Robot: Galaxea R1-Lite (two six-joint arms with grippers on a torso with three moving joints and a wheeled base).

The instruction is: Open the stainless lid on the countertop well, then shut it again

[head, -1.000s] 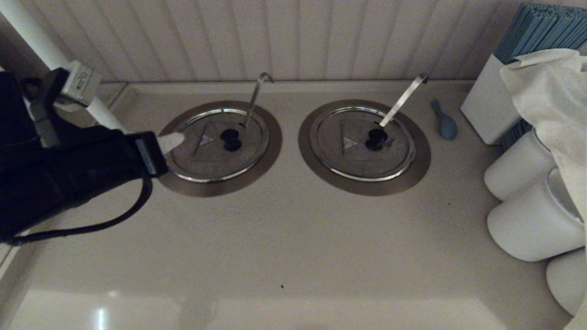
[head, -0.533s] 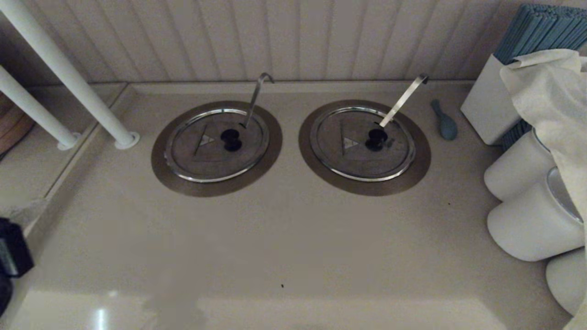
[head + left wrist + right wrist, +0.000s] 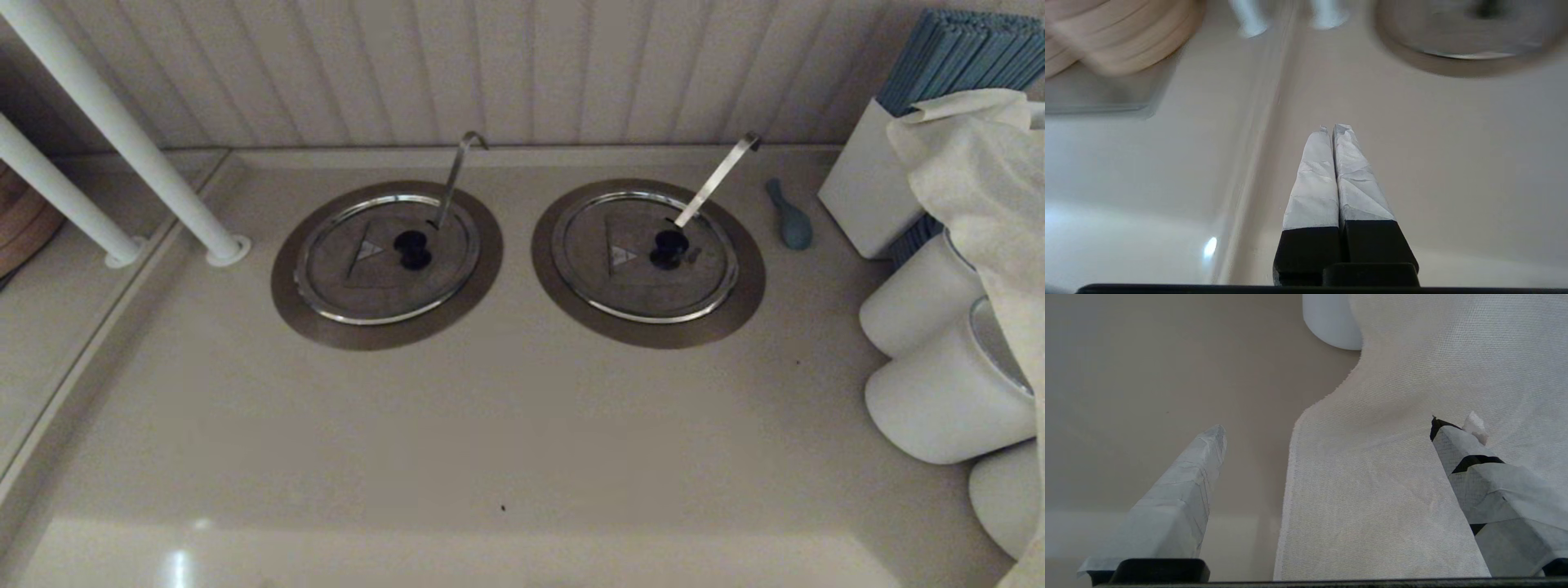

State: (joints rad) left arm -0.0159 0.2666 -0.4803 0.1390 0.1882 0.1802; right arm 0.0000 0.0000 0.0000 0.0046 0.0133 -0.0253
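We see the round grey stainless lid (image 3: pixel 386 257) with its black centre knob (image 3: pixel 412 249) lying flat and seated inside the shiny chrome-rimmed countertop well (image 3: pixel 286 282), at about ten o'clock from the middle of the head view. A thin hook-tipped ladle handle (image 3: pixel 455 171) rises through the lid toward twelve o'clock.

We judge the task either finished or not yet begun: the lid is closed, and neither arm appears in the head view. The closed lid alone cannot tell us which.

At two o'clock from the middle sits a twin lid (image 3: pixel 645 255) with a broad flat strap handle (image 3: pixel 718 175), also closed. Just beyond it, toward three o'clock, lies a small blue spoon-shaped object (image 3: pixel 790 216). White cylindrical containers (image 3: pixel 939 392) and a pale draped cloth (image 3: pixel 980 163) crowd the four o'clock edge, and two white posts (image 3: pixel 122 139) stand at nine to ten o'clock.

The left wrist view shows what the head view lacks: our left end effector (image 3: pixel 1334 130), fingers pressed together and clenched on nothing, above the beige table (image 3: pixel 1453 163), with the well's flange blurred well apart from it. The right wrist view shows our right end effector (image 3: pixel 1327 424) released, fingers wide, over the cloth's edge and touching nothing.
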